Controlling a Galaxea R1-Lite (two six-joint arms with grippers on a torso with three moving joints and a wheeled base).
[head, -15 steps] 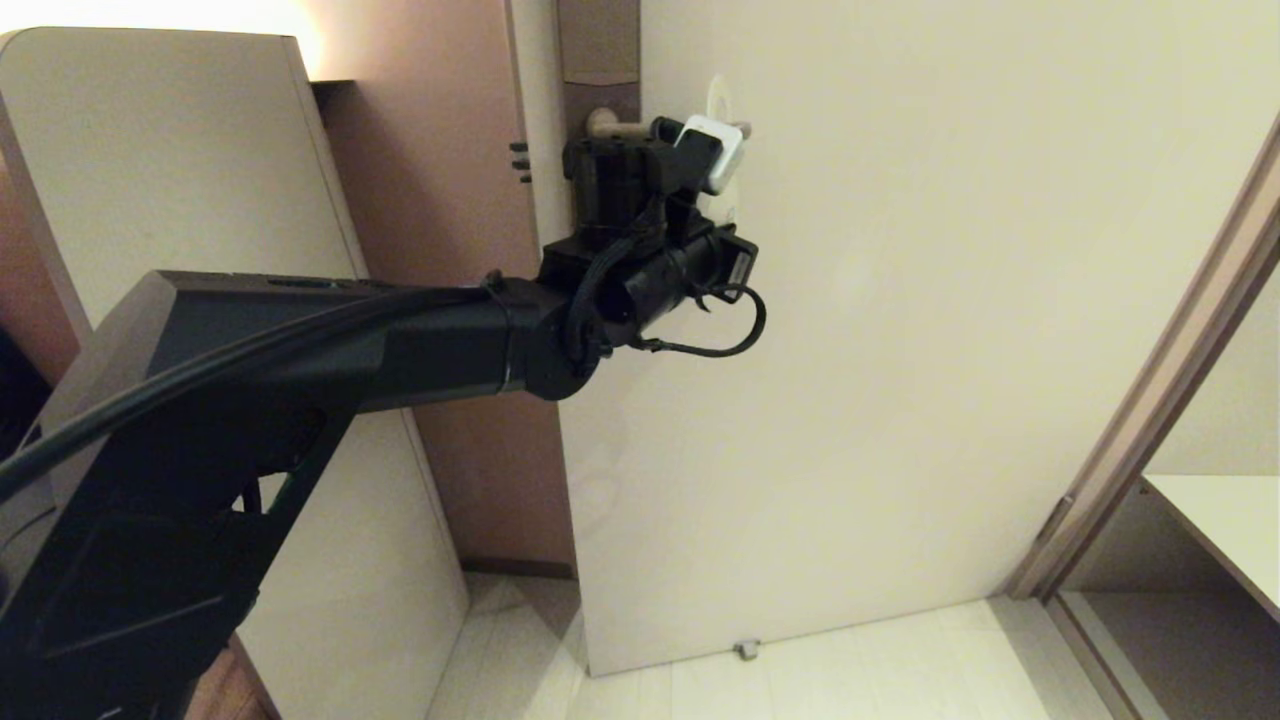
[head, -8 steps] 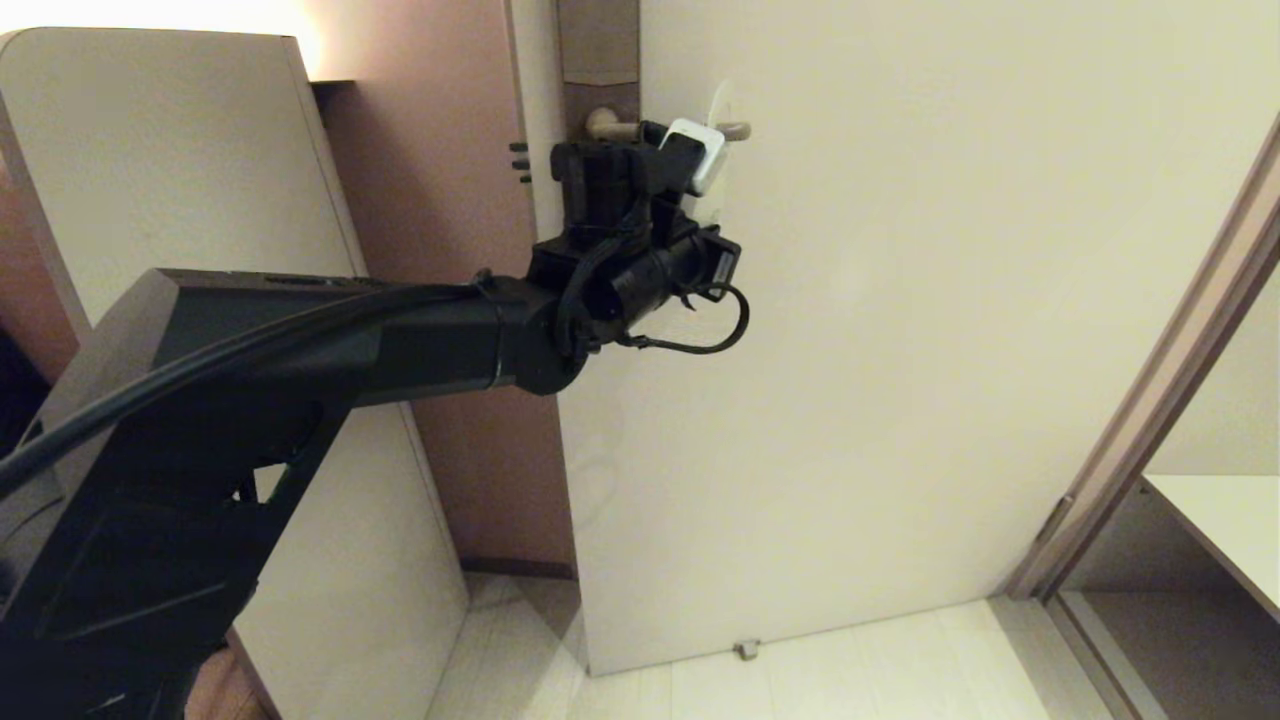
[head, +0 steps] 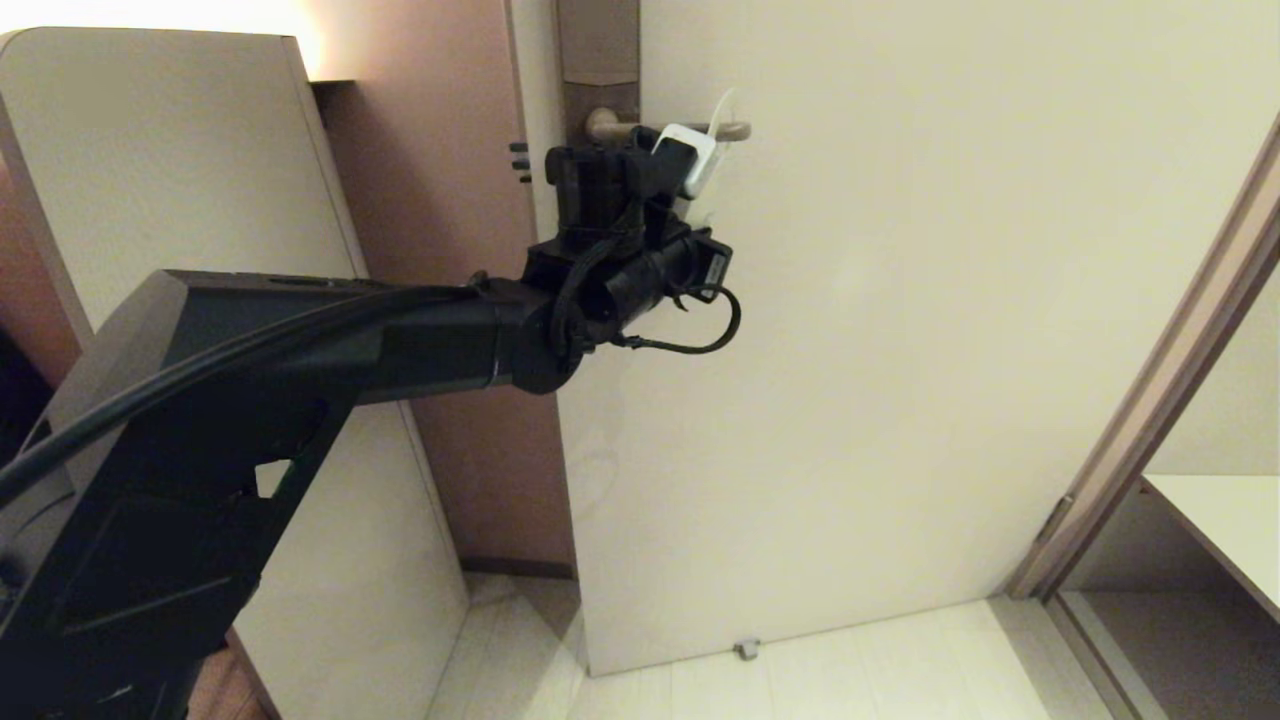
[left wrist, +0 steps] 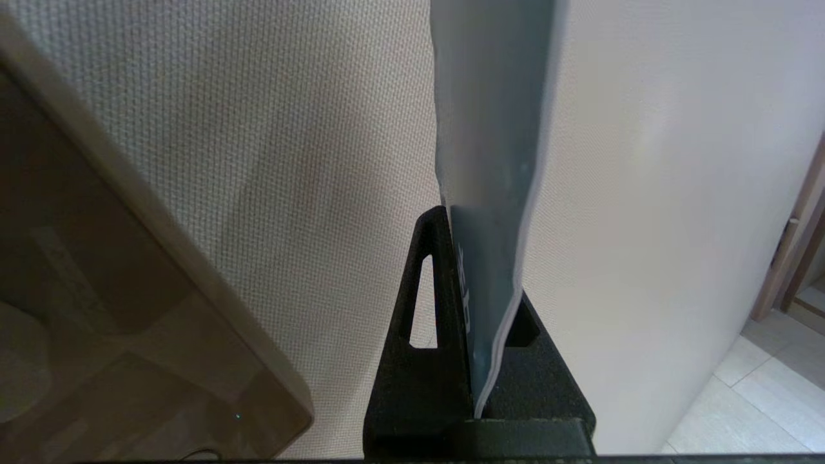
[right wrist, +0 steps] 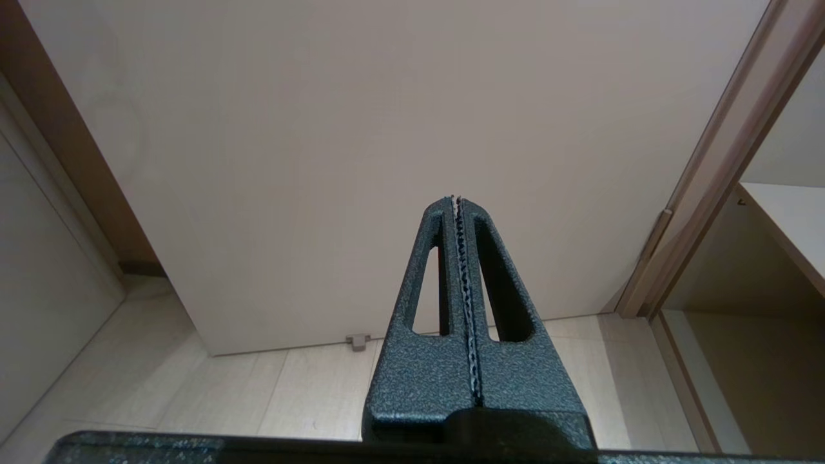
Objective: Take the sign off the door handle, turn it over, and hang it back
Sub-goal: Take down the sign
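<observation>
Pinching the sign (left wrist: 493, 193), the left tool (left wrist: 480, 309) faces a cream door (head: 900, 350) (floor (head: 880, 670) pale).

The cream door (head: 900, 350) bears the door handle (head: 603, 124), a slim lever that runs level from a tall brownish plate (head: 598, 50) near the door's edge. The sign (head: 722, 108) stands edge-on across the lever near its free end, a thin white sliver rising above it; whether its hole is round the lever is hard to tell from here. Below, the pale floor (head: 850, 670) carries a small metal door stop (head: 745, 650) just beside the door's bottom edge.
</observation>
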